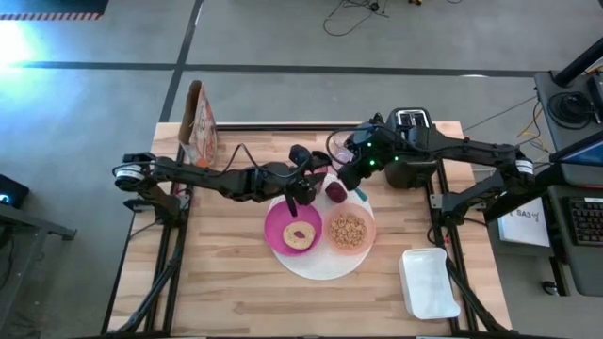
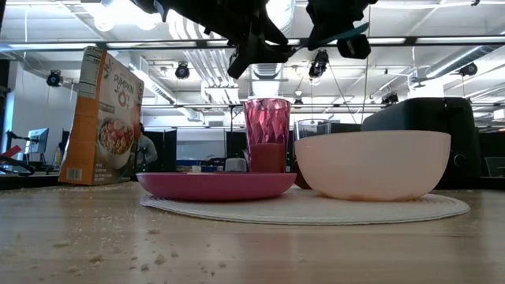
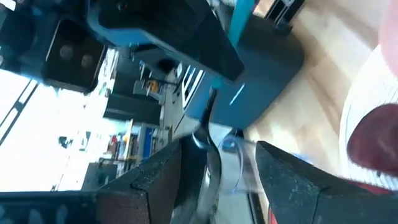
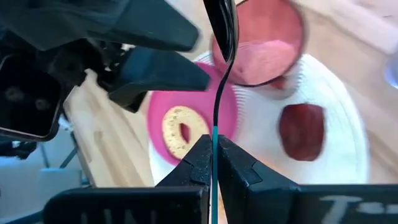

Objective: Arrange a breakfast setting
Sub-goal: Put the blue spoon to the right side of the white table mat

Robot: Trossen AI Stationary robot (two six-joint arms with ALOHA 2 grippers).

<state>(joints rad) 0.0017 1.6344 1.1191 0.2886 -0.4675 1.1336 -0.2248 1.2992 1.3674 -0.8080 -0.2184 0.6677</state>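
A large white plate (image 1: 320, 264) lies mid-table. On it are a magenta plate (image 1: 279, 226) with a bagel (image 1: 301, 234), a peach bowl (image 1: 350, 231) of cereal and a dark red fruit (image 1: 336, 191). A pink cup (image 4: 264, 46) stands at the plate's far edge. Above them my right gripper (image 4: 214, 146) is shut on a teal-handled spoon (image 4: 219, 74). My left gripper (image 3: 217, 180) is open, level with the spoon; its fingers stand on either side of the spoon's metal end (image 3: 208, 152). My right gripper pinches the spoon's teal handle (image 4: 214, 132) between its two fingers, coming slantwise from above and the table's right. The spoon runs on past the fingertips, edge-on, its metal bowl (image 4: 222, 25) far from the fingers. It hangs clear above the plates. My left gripper has the spoon's metal end close by one finger (image 3: 180, 168); whether it touches, I cannot tell.
A cereal box (image 1: 198, 127) stands at the far left corner, a black toaster (image 1: 412, 141) at the far right, a white tray (image 1: 429, 282) near the right front. A clear glass (image 2: 313, 130) stands behind the bowl. Crumbs lie on the near tabletop.
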